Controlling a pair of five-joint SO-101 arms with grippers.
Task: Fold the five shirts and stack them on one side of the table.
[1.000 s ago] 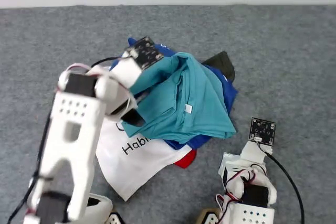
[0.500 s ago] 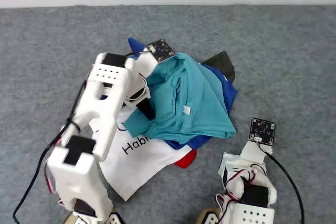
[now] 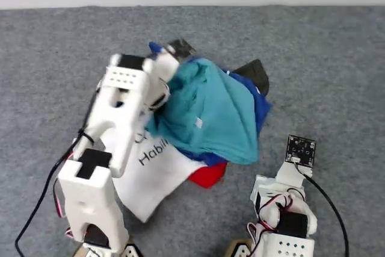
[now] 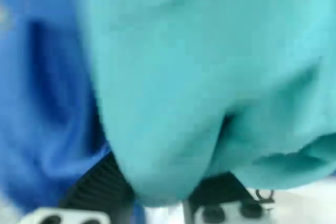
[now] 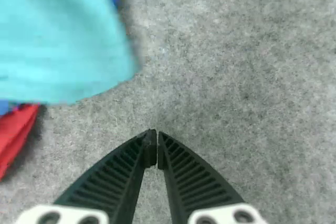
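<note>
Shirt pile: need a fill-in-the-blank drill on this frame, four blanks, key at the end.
The top shirt is ____ in colour.
The gripper clamped on it belongs to the ____ arm.
The right gripper has its jaws ____, over bare table.
Under the blue shirt, at the pile's near edge, a ____ shirt peeks out.
Missing words: teal; left; shut; red.
</note>
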